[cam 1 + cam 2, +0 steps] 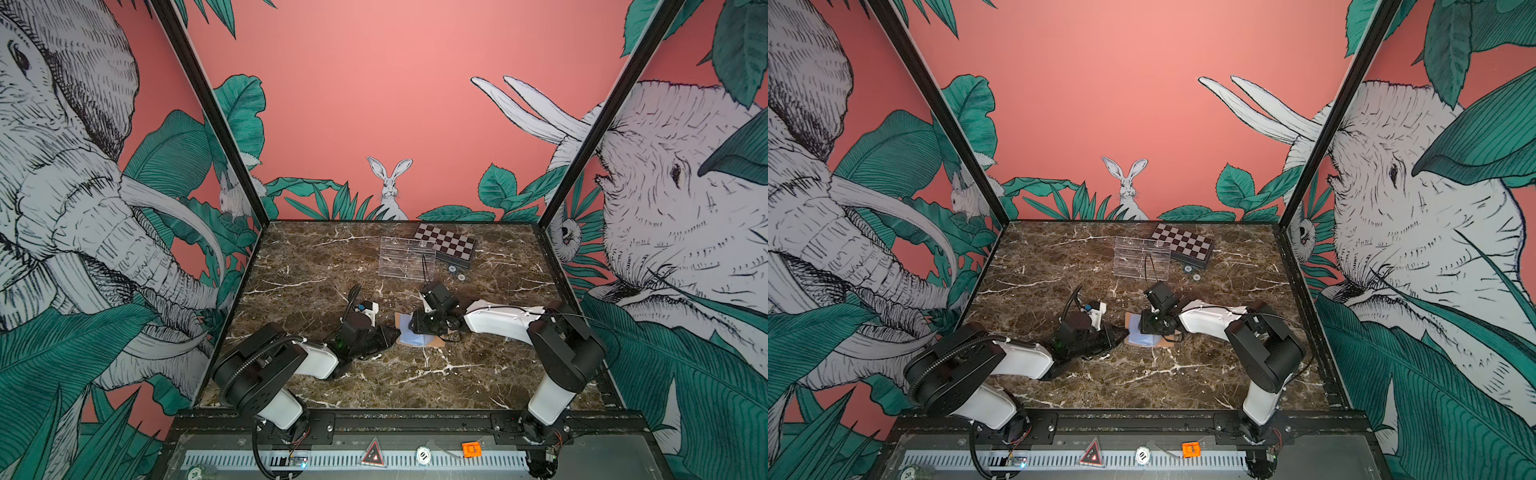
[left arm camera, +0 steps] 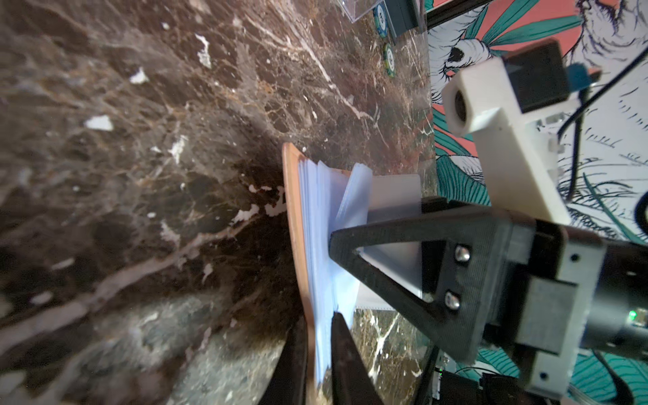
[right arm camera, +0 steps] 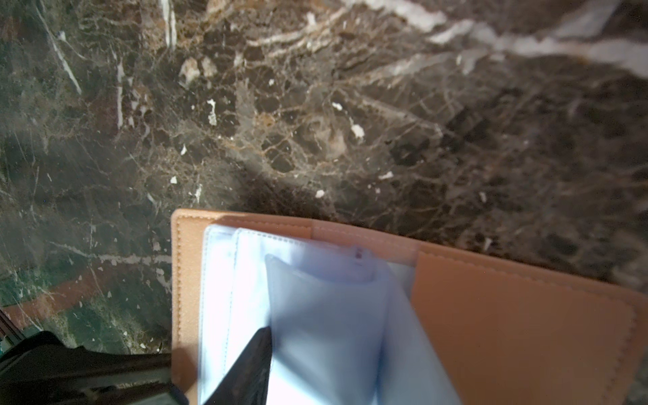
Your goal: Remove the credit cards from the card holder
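The tan card holder (image 1: pixel 434 343) (image 1: pixel 1128 318) lies open mid-table, its pale blue sleeves fanned up. My left gripper (image 1: pixel 397 334) (image 2: pixel 317 321) is shut on its near edge, cover and sleeves (image 2: pixel 315 210) pinched between the two fingers. My right gripper (image 1: pixel 417 328) hangs over the sleeves from the right. One of its fingers (image 2: pixel 385 252) presses into them, with a pale sheet standing behind it. In the right wrist view only one finger (image 3: pixel 252 364) shows, beside a raised sleeve (image 3: pixel 326 315). A credit card (image 3: pixel 354 270) with a red mark shows faintly inside that sleeve.
Behind the arms stand a clear acrylic tray (image 1: pixel 407 257) and a checkered box (image 1: pixel 446 245), with two chips (image 1: pixel 457 272) in front of the box. The brown marble tabletop (image 1: pixel 316 266) ends at a black front rail (image 1: pixel 415 419).
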Controlling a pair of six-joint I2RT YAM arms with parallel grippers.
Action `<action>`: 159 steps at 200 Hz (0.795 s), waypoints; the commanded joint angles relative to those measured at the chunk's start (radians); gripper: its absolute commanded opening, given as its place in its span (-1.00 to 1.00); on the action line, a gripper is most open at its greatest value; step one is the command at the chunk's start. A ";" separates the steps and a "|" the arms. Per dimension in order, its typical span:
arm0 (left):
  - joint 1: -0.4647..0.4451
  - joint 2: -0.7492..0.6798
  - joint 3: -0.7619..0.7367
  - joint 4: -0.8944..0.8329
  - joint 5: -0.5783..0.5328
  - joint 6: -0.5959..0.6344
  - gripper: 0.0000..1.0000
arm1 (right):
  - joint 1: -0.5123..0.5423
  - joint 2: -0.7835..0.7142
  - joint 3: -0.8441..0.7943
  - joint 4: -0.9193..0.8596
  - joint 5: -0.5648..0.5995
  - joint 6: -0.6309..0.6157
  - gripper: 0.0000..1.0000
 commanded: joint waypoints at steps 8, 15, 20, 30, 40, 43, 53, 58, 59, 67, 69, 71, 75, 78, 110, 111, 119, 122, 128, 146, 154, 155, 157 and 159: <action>0.000 -0.020 -0.012 0.026 -0.017 -0.006 -0.87 | 0.007 0.037 -0.037 -0.044 -0.001 -0.009 -0.10; -0.001 -0.021 -0.013 0.025 -0.017 -0.005 -0.89 | 0.006 0.037 -0.037 -0.045 0.000 -0.010 -0.11; 0.000 -0.023 -0.013 0.022 -0.017 -0.004 -0.89 | 0.006 0.037 -0.038 -0.042 -0.001 -0.009 -0.11; 0.001 -0.024 -0.013 0.018 -0.018 -0.004 -0.89 | 0.006 0.037 -0.037 -0.044 -0.001 -0.010 -0.11; 0.001 -0.026 -0.013 0.018 -0.018 -0.004 -0.91 | 0.006 0.037 -0.037 -0.045 -0.001 -0.010 -0.11; 0.001 -0.026 -0.013 0.017 -0.018 -0.004 -0.92 | 0.007 0.037 -0.037 -0.042 -0.001 -0.011 -0.11; 0.001 -0.024 -0.012 0.015 -0.018 -0.001 -0.97 | 0.007 0.038 -0.035 -0.043 0.000 -0.010 -0.11; 0.001 -0.024 -0.011 0.014 -0.017 -0.002 -1.00 | 0.006 0.039 -0.035 -0.044 -0.001 -0.011 -0.12; 0.001 -0.023 -0.011 0.014 -0.017 -0.001 -1.00 | 0.006 0.039 -0.035 -0.045 -0.001 -0.011 -0.12; 0.001 -0.021 -0.008 0.012 -0.013 0.000 -1.00 | 0.005 0.037 -0.036 -0.042 -0.001 -0.011 -0.12; 0.001 -0.020 -0.008 0.012 -0.011 0.001 -1.00 | 0.005 0.037 -0.035 -0.041 -0.001 -0.011 -0.12; 0.000 -0.020 -0.008 0.015 -0.010 0.000 -1.00 | 0.005 0.037 -0.035 -0.041 -0.002 -0.011 -0.12; 0.000 -0.020 -0.008 0.016 -0.009 0.001 -1.00 | 0.004 0.037 -0.036 -0.041 -0.003 -0.009 -0.12; 0.000 -0.018 -0.007 0.017 -0.008 0.000 -1.00 | 0.004 0.035 -0.035 -0.042 -0.002 -0.009 -0.12; -0.001 -0.027 -0.007 0.008 -0.010 0.005 -1.00 | -0.001 -0.001 -0.037 -0.094 0.068 -0.009 -0.11; 0.000 -0.027 -0.007 0.007 -0.010 0.006 -1.00 | -0.001 -0.003 -0.037 -0.096 0.071 -0.009 -0.11; 0.000 -0.031 -0.008 0.007 -0.008 0.006 -1.00 | -0.004 -0.015 -0.038 -0.112 0.097 -0.009 -0.10; 0.000 -0.033 -0.009 0.008 -0.008 0.007 -1.00 | -0.005 -0.021 -0.038 -0.119 0.107 -0.009 -0.09; 0.001 -0.036 -0.008 0.005 -0.006 0.008 -1.00 | -0.005 -0.030 -0.040 -0.128 0.124 -0.007 -0.07; 0.001 -0.044 -0.008 0.001 -0.006 0.015 -1.00 | -0.006 -0.060 -0.040 -0.159 0.177 -0.003 0.02; 0.001 -0.047 -0.008 0.002 -0.008 0.017 -1.00 | -0.006 -0.075 -0.042 -0.164 0.199 0.000 0.03; 0.001 -0.047 -0.008 0.003 -0.007 0.017 -1.00 | -0.006 -0.079 -0.043 -0.166 0.206 0.001 0.04; 0.000 -0.047 -0.009 0.003 -0.008 0.016 -1.00 | -0.006 -0.082 -0.044 -0.166 0.210 0.002 0.04; 0.000 -0.047 -0.010 0.003 -0.008 0.016 -1.00 | -0.005 -0.086 -0.043 -0.168 0.217 0.003 0.04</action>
